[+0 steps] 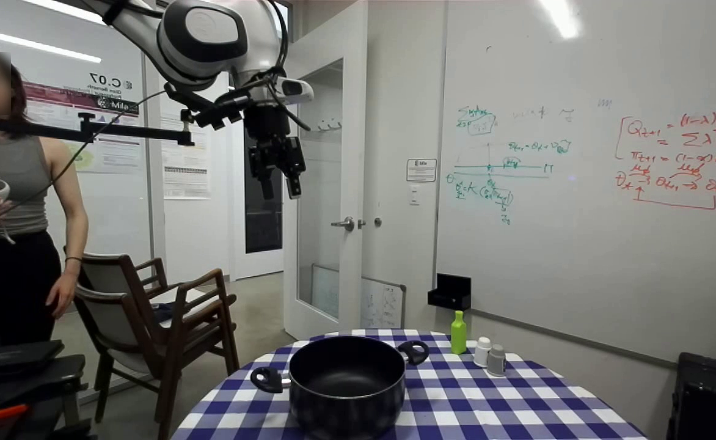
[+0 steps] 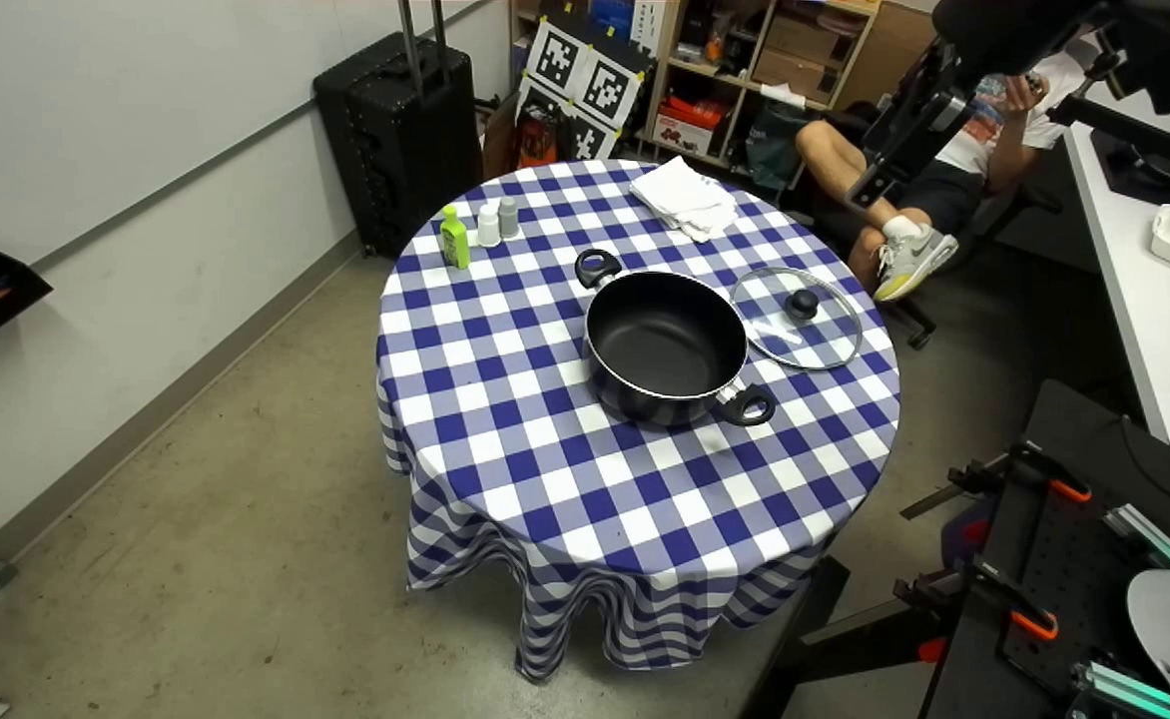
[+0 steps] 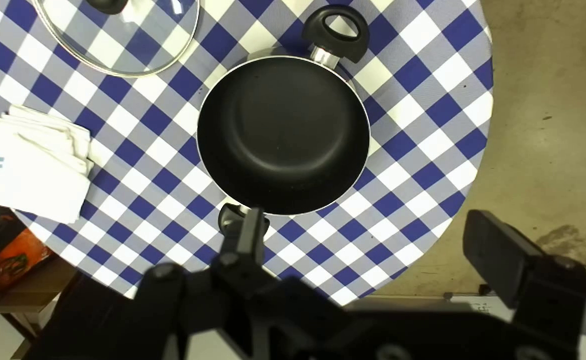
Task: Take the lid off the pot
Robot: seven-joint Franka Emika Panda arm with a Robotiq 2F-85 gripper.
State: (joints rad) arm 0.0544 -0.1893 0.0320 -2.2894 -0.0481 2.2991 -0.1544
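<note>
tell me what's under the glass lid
The checked tablecloth shows through the clear lid; the spot directly beneath its dark knob is covered and can't be seen.

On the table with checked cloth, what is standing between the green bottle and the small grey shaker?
The white shaker stands between the green bottle and the grey shaker, in both exterior views.

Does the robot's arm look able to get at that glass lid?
Probably yes: the lid lies beside the pot, nothing visible covers its knob, and the gripper is open, though it must first come down.
</note>
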